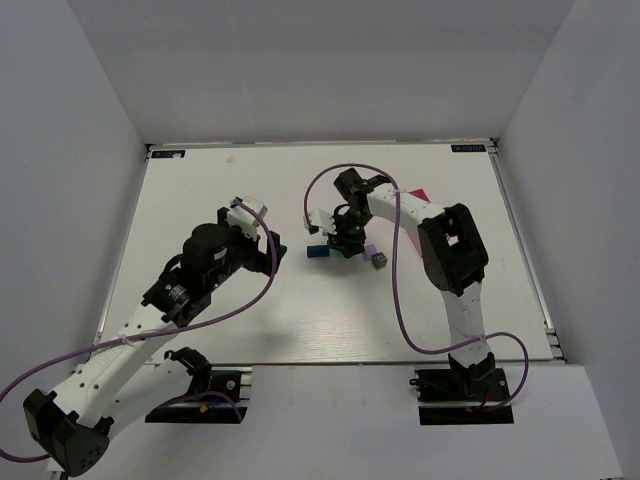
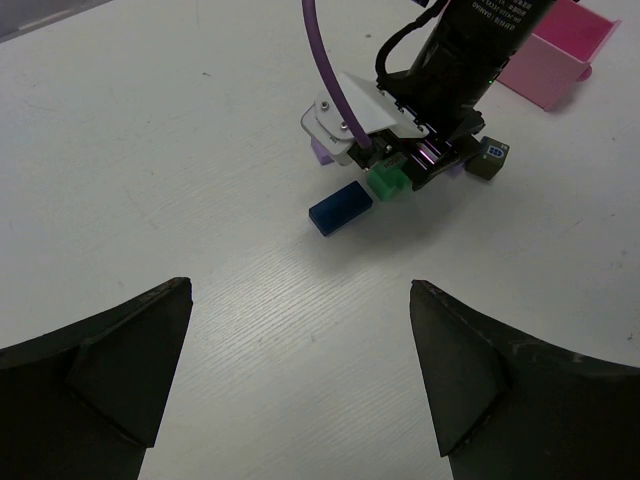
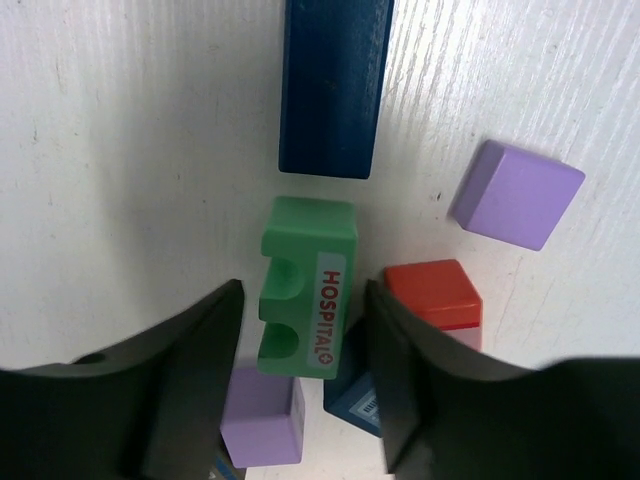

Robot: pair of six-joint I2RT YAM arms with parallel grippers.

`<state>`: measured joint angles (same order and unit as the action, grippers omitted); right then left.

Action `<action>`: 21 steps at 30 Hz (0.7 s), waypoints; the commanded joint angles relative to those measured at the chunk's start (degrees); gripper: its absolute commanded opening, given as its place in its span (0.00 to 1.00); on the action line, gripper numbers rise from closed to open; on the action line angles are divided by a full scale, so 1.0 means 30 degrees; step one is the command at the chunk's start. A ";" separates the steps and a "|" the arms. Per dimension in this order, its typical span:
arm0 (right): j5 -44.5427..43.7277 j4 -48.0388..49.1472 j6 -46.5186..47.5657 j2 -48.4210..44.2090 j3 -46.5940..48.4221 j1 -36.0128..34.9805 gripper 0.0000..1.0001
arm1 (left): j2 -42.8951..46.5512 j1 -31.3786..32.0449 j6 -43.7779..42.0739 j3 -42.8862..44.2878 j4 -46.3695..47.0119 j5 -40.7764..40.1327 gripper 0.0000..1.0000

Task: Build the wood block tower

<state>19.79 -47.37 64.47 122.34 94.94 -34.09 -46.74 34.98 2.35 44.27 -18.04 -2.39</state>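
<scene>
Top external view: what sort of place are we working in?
Probably a lab test cell: a white tabletop, plain white walls closing it in on three sides, and small painted wooden blocks as the workpieces.

Blocks [image 1: 372, 252] cluster at table [image 1: 250, 180] centre; long block [image 1: 318, 251] leftmost; tray [image 2: 555, 65] behind, to the right; right gripper [image 3: 303, 305] straddles lettered block [image 3: 300, 250].

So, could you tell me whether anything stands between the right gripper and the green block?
Nothing visible does. The green block sits between the open fingers of the right gripper, with a slim gap on each side. The red block lies just beyond one finger, not in between.
</scene>
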 commanded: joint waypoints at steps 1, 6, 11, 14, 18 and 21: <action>0.0551 0.0176 -0.0015 0.0205 0.0288 0.0082 0.60 | 0.0375 -0.0030 -0.0109 -0.0138 0.0214 0.0095 1.00; 0.0639 0.0293 -0.0248 0.0001 0.0318 0.0112 0.74 | 0.0375 -0.0030 -0.0109 -0.0138 0.0214 0.0095 1.00; 0.0784 0.0381 -0.0453 -0.0496 0.0317 0.0317 0.82 | 0.0375 -0.0030 -0.0109 -0.0138 0.0214 0.0095 1.00; 0.0990 0.0236 -0.0512 -0.0849 0.0317 0.0521 0.84 | 0.0375 -0.0030 -0.0109 -0.0138 0.0214 0.0095 1.00; 0.1663 -0.0116 -0.0512 -0.1958 0.0113 0.0727 0.85 | 0.0375 -0.0030 -0.0109 -0.0138 0.0214 -0.0081 1.00; 0.2394 -0.0439 -0.0512 -0.2953 -0.0033 0.0727 0.85 | 0.0375 -0.0030 -0.0285 -0.0138 0.0214 -0.0081 1.00</action>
<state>22.96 -47.00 63.31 119.70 94.78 -32.08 -46.74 34.98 2.17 44.27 -17.96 -2.42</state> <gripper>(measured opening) 0.850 0.996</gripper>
